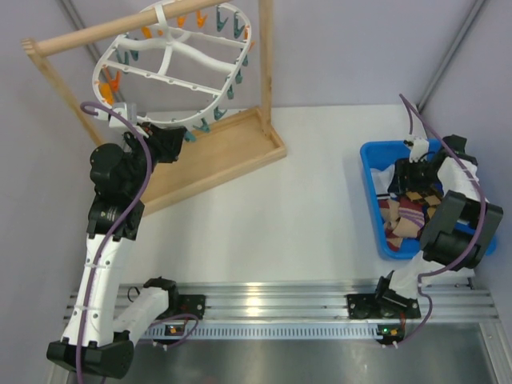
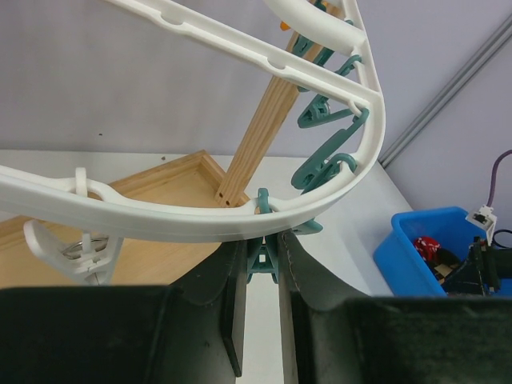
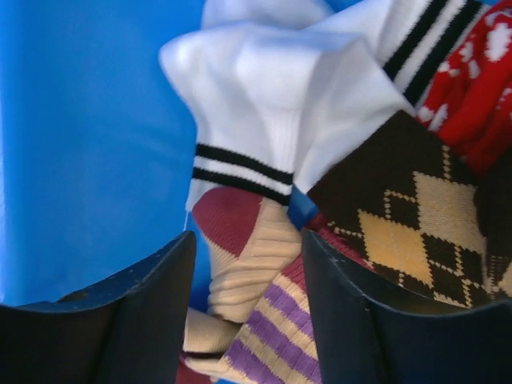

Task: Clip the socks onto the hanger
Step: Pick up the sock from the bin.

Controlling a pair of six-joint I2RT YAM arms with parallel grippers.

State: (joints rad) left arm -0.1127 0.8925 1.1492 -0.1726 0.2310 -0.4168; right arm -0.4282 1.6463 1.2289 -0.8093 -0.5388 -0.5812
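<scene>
The white oval hanger [image 1: 210, 62] hangs from the wooden pole, with orange and teal clips round its rim. In the left wrist view its rim [image 2: 160, 228] crosses just above my fingers. My left gripper [image 1: 171, 142] is shut on a teal clip [image 2: 264, 260] at the hanger's lower rim; both pads touch it. The socks [image 1: 410, 210] lie piled in a blue bin [image 1: 370, 154]. My right gripper [image 3: 248, 240] is open low over them, its jaws either side of a tan-maroon sock [image 3: 254, 258]. A white sock with dark bands [image 3: 272, 104], an argyle sock [image 3: 400, 208] and a red sock [image 3: 472, 88] lie beyond.
A wooden pole rack [image 1: 120, 28] with a tray base [image 1: 224, 156] stands at the back left and carries the hanger. Its upright post [image 2: 256, 144] is right behind the clip. The blue bin's wall [image 3: 88, 144] is close on the right gripper's left.
</scene>
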